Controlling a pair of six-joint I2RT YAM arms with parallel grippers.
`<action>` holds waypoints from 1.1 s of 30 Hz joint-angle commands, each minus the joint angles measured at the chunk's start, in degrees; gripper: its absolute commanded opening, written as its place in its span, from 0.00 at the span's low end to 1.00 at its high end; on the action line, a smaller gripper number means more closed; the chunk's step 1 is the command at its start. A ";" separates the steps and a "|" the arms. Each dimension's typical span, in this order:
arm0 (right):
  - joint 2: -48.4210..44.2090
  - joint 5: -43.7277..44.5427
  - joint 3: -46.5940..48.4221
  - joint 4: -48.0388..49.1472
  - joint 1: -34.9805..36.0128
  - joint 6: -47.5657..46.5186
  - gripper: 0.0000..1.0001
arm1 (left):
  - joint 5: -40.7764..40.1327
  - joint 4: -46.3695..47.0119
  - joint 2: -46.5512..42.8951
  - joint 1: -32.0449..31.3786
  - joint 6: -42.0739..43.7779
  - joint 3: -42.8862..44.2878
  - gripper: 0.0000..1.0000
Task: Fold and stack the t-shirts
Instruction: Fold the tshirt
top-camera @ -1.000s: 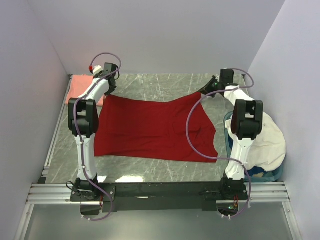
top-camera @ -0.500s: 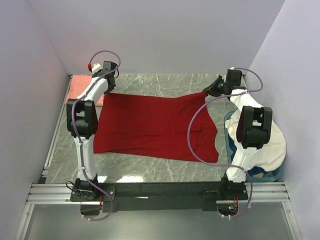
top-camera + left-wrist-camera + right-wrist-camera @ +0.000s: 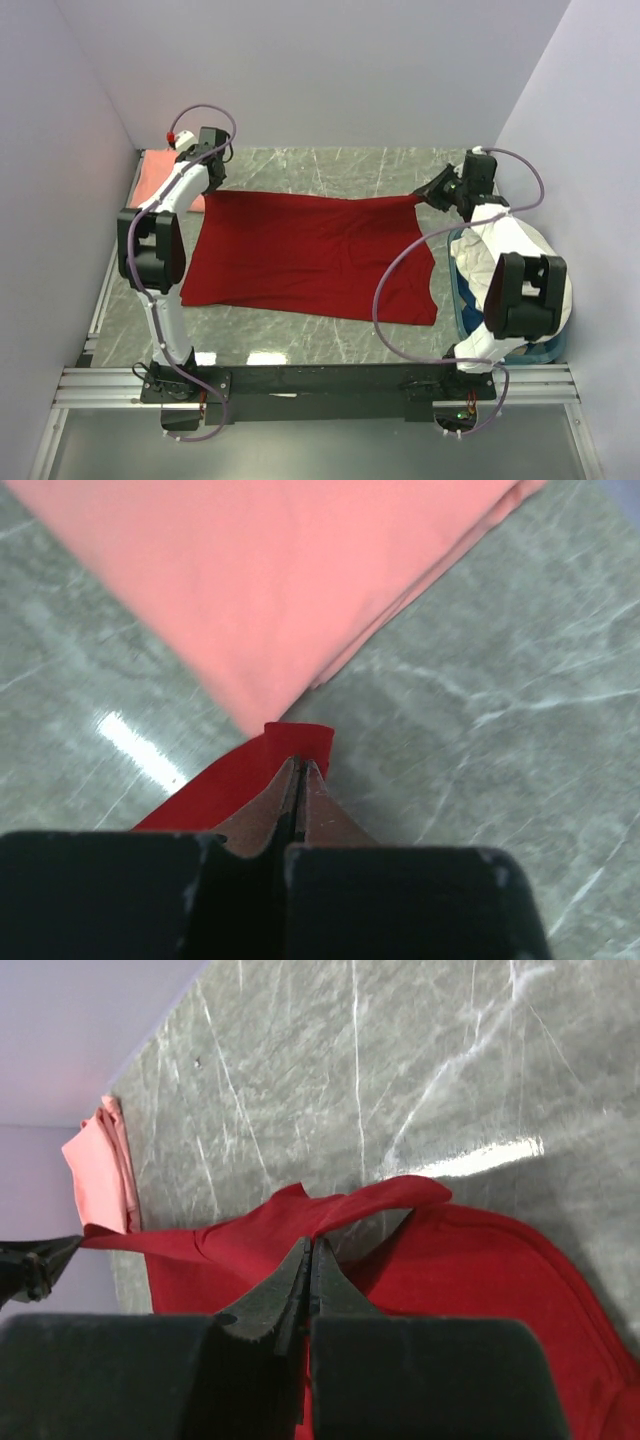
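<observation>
Pinching red shirt (image 3: 310,255) at two corners | left jaws pressed together on one corner | right jaws pressed together on the other | edge pulled straight between both jaws, rest spread on tabletop (image 3: 330,165) behind them, toward the bases | folded pink shirt (image 3: 280,570) just ahead of left jaws, on tabletop

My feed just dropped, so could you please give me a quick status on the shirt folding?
Left gripper and right gripper shut on far corners of red t-shirt. Shirt spread across table. Folded pink t-shirt beside left gripper.
</observation>
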 commanded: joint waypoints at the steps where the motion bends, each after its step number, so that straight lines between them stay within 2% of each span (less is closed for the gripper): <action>1: -6.68 2.11 -4.99 3.35 -0.50 0.34 0.00 | -1.45 2.08 -6.30 -0.23 -2.40 -4.21 0.00; 9: -16.19 3.34 -16.34 4.32 -0.24 0.70 0.00 | -0.48 5.60 -15.09 -0.31 -6.63 -17.73 0.00; 17: -22.78 4.39 -23.82 3.53 0.91 0.43 0.00 | 0.66 8.76 -20.99 -0.31 -10.32 -28.11 0.00; 33: -27.36 3.08 -35.78 5.98 1.61 0.35 0.00 | 0.75 12.37 -26.09 -0.31 -12.43 -37.70 0.01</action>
